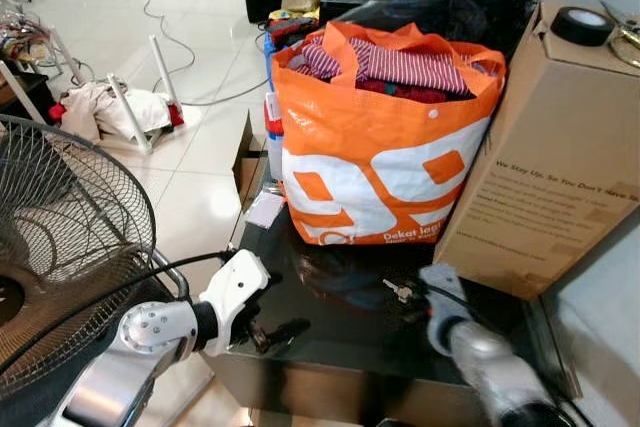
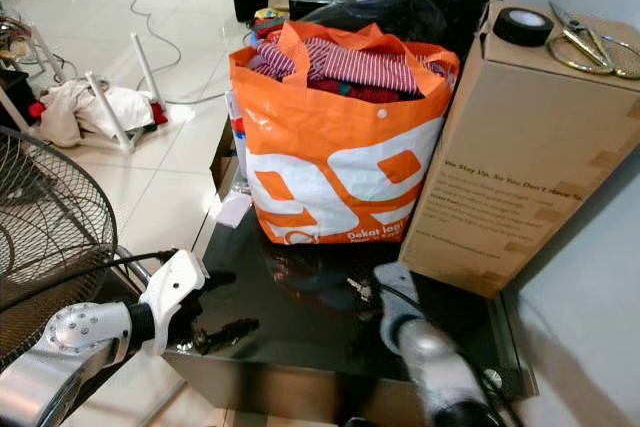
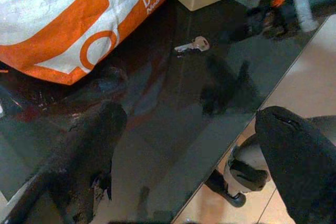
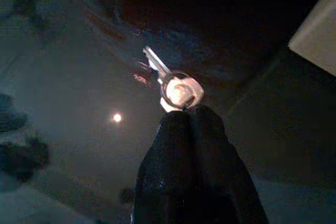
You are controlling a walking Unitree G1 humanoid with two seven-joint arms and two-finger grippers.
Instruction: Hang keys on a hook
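A single silver key is held in my right gripper's fingertips above the black glass table, just in front of the orange bag. My right gripper is low over the table with its two black fingers pressed together. Their tips hold the key's round head. In the left wrist view the key is held off the glass by the right gripper. My left gripper hovers open at the table's front left edge with nothing between its fingers.
An orange and white bag stuffed with clothes stands mid-table. A tall cardboard box on the right carries a tape roll and scissors. A fan grille stands close on the left. Cables and a white rack lie on the floor.
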